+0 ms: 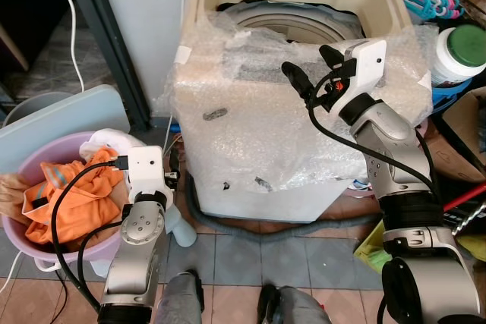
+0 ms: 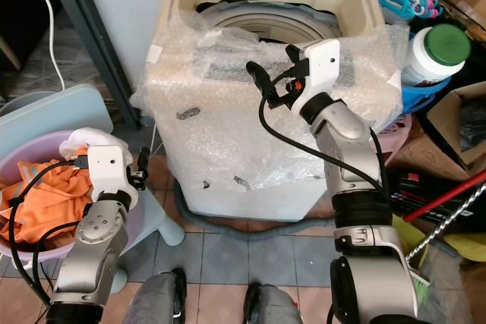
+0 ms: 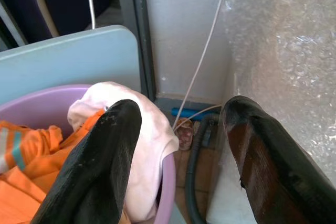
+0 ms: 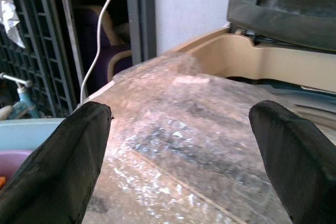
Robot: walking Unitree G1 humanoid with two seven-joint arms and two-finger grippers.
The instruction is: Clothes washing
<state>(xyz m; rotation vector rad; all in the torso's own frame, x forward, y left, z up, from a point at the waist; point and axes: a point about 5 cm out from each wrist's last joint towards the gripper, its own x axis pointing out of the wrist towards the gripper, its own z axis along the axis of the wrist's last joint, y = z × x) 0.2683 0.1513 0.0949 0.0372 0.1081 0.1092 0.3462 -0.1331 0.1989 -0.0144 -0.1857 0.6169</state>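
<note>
**Loading step: nothing picked up yet**

Judged early: both tools released, holding nothing. Left tool [image 3: 178,166] hangs just beside the round lilac plastic basin [image 1: 30,248] at 8 o'clock, holding crumpled orange clothes [image 1: 68,199] and a white cloth [image 3: 139,129]. Right tool [image 1: 307,70] hovers over the beige top-loading washing machine [image 1: 304,17] in bubble wrap [image 1: 258,134], at 12 o'clock, drum uncovered. Next: left tool reaches down into the basin and clenches on the limp, bunched orange fabric.
</note>
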